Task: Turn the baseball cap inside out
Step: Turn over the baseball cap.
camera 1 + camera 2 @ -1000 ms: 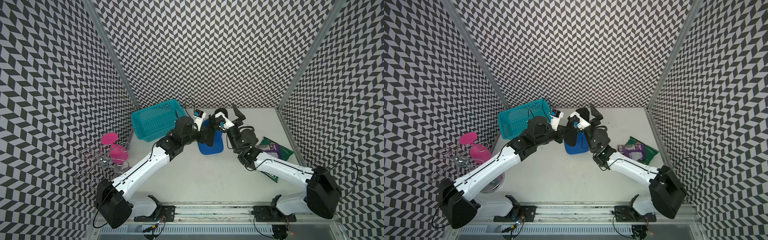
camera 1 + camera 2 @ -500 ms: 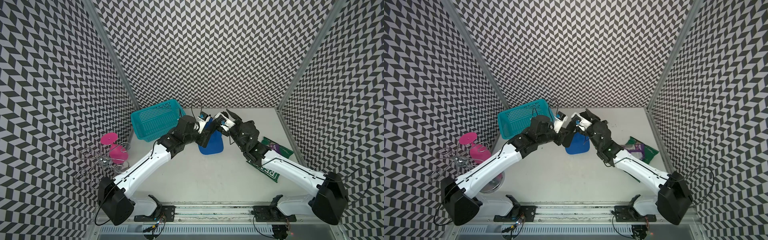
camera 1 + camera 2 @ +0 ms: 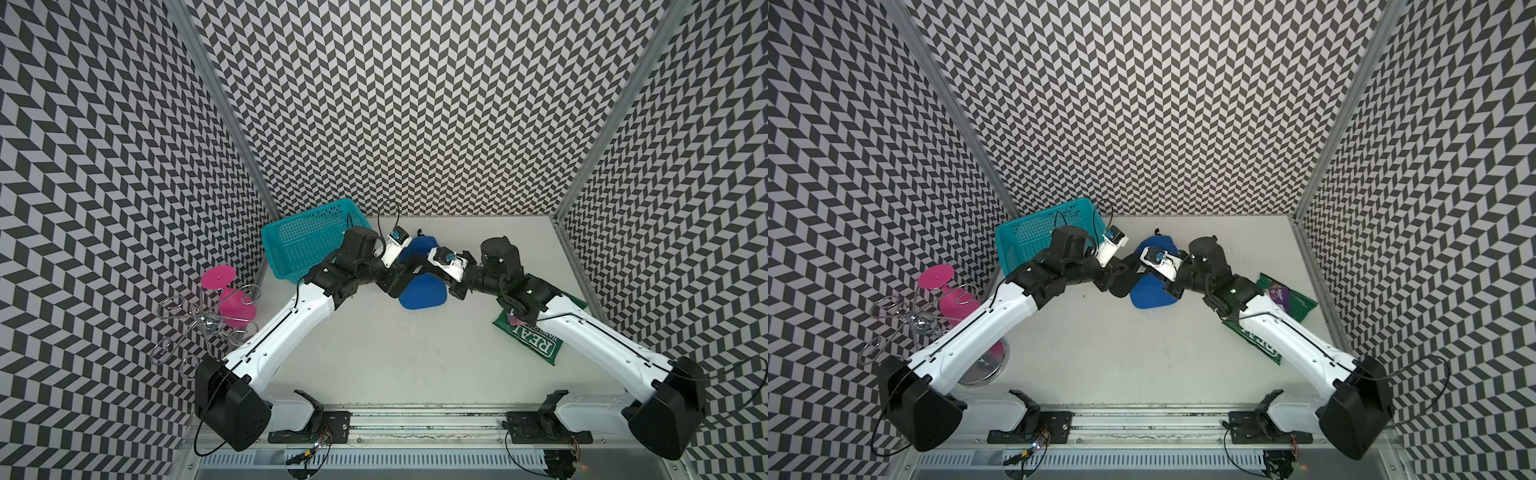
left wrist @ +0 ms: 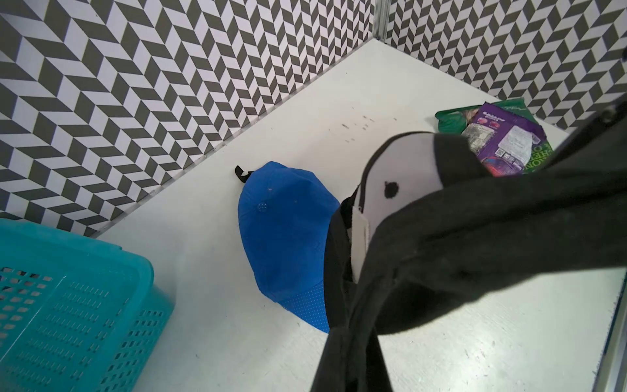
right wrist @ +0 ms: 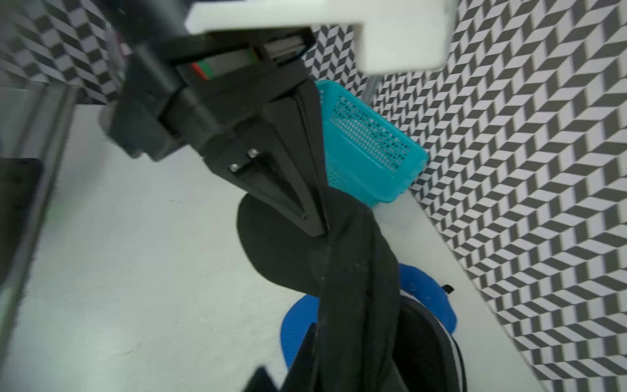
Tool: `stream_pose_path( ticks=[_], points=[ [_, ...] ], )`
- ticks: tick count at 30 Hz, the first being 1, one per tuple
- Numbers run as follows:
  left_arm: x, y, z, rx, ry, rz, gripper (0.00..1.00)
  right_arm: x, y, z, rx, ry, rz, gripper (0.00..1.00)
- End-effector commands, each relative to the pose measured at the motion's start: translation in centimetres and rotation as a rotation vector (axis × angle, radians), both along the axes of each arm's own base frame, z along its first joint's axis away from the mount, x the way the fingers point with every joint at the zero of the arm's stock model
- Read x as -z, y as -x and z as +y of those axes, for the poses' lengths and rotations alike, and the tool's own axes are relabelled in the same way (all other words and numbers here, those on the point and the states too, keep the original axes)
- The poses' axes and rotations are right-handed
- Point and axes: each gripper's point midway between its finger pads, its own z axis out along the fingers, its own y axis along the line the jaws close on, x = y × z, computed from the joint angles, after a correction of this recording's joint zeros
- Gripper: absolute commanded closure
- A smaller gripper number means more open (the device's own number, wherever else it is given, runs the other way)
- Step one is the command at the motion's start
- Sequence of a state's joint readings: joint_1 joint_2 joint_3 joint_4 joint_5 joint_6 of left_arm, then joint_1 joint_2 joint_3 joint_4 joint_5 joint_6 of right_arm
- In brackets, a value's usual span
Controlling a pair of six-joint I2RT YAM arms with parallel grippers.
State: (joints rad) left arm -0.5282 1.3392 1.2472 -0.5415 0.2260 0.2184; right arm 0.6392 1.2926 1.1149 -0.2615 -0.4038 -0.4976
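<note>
Presently, my left gripper (image 5: 322, 232): clamped on the black cap (image 4: 475, 237).
My right gripper (image 3: 413, 266): pinching that cap's other end, fabric taut between both.
Blue cap (image 4: 285, 237): flat on the table (image 3: 395, 353) beneath.
Basket (image 3: 307, 245): far-left corner.

Bright, even light with soft shadows on the surface (image 3: 395, 357). Top views sharp; right wrist view blurred up close.

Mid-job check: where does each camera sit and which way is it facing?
Top views: high over the front rail, looking down on table, left arm, right arm.
Left wrist: on left arm, facing blue cap, basket; black cap masks own body.
Right wrist: on right arm, facing left claw pinching black cap.
Shared: all show blue cap, basket.
</note>
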Motion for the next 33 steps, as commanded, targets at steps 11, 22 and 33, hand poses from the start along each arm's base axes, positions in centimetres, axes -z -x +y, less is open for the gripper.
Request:
stream_pose_path(
  ticks=[11,22,33],
  points=[
    [-3.1,-0.8,-5.5,0.257,0.299,-0.062,0.92,-6.0,14.6,2.3,-0.74,-0.34,0.623,1.0],
    [1.3,-3.8,-5.3,0.154,0.42,0.093,0.74,-10.8,15.0,0.1,-0.795,-0.409,0.541,1.0],
    [2.5,-4.5,5.2,-0.278,0.367,0.021,0.0,-10.2,6.8,-1.7,-0.423,-0.499,0.499,1.0]
  ],
)
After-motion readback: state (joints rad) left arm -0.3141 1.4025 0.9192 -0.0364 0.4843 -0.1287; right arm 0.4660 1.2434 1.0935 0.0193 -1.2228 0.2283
